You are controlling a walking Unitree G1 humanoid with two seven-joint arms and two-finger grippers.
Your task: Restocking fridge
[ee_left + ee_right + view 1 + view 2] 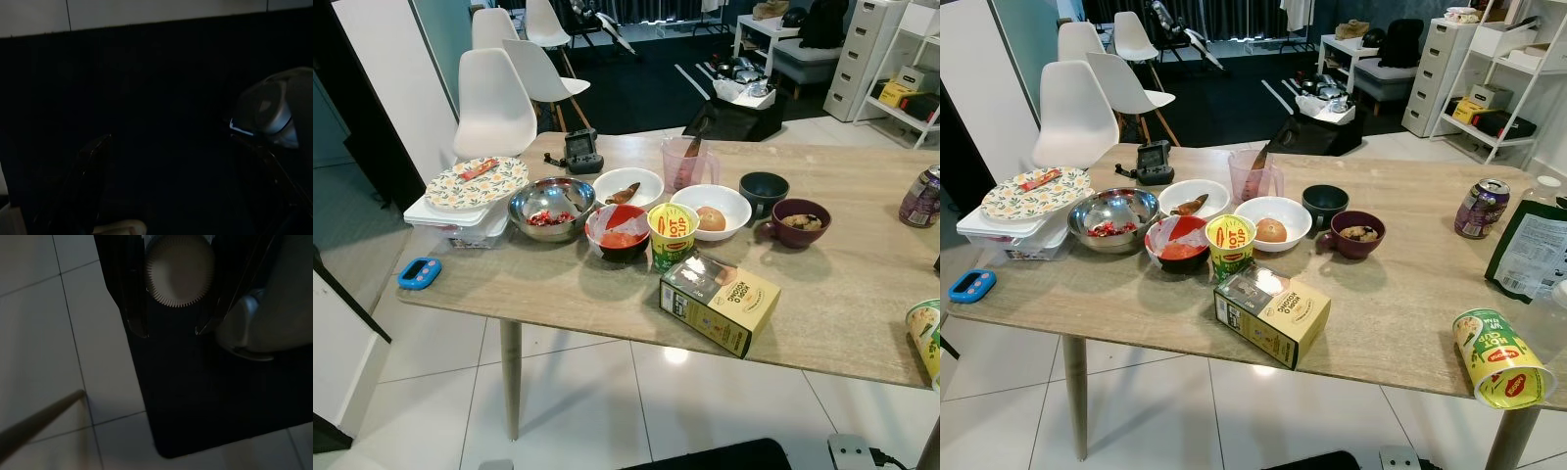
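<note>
Clearly one item is already picked. The worktop [1400, 294] carries the food, with the yellow carton [1271, 315] lying near its front edge, just before the yellow cup [1231, 242]. Next I must choose one more item and reach. Both arms hang low; the right claw [171, 330] points at the floor, holding a round, ridge-edged item between its fingers. The left claw I cannot tell.

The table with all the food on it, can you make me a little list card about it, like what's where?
table: wooden, white tile floor below
front middle: yellow carton lying flat
behind it: yellow cup, upright
left end: flowery plate on a white box
right edge: noodle cup tipped on its side
far right: purple can, upright
arms: right gripper closed on a round, ridge-edged item, hanging above the floor
</note>
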